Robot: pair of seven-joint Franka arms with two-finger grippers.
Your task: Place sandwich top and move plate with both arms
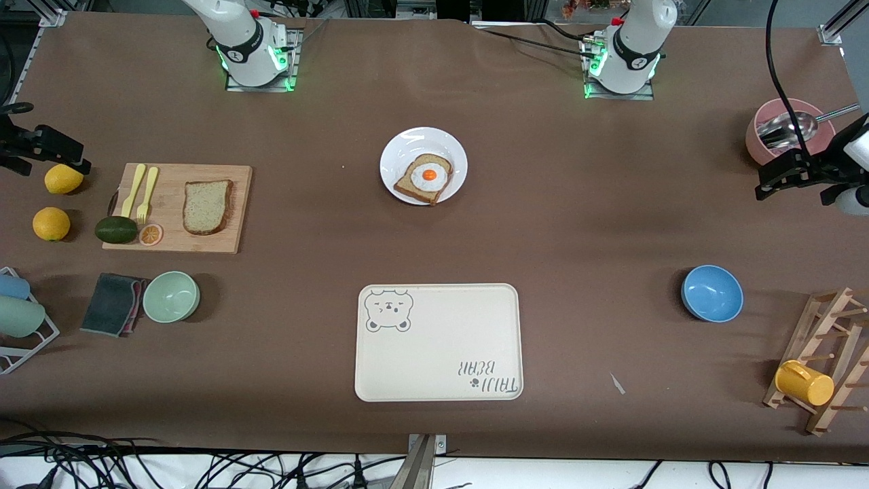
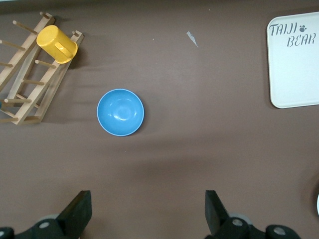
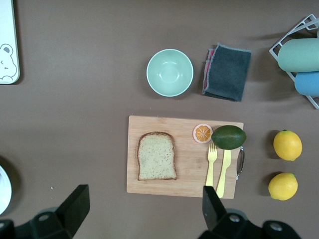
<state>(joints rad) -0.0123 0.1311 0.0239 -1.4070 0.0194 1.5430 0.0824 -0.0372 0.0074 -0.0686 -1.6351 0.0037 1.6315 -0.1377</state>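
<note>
The sandwich top (image 1: pixel 207 206), a plain speckled bread slice, lies flat on a wooden cutting board (image 1: pixel 170 180) toward the right arm's end; it also shows in the right wrist view (image 3: pixel 157 163). The white plate (image 1: pixel 407 144) sits mid-table between the arm bases and bears a bread slice with a fried egg (image 1: pixel 424 178). My right gripper (image 1: pixel 47 146) is open and empty, up over the table beside the board (image 3: pixel 144 195). My left gripper (image 1: pixel 791 173) is open and empty, up over bare table near the blue bowl (image 2: pixel 147 199).
A cream bear tray (image 1: pixel 438 343) lies nearer the camera than the plate. A blue bowl (image 1: pixel 711 293), a pink bowl with a ladle (image 1: pixel 781 129) and a rack with a yellow mug (image 1: pixel 804 382) are at the left arm's end. A green bowl (image 1: pixel 171 296), cloth (image 1: pixel 112 303) and lemons surround the board; an avocado, a fork and a knife lie on it.
</note>
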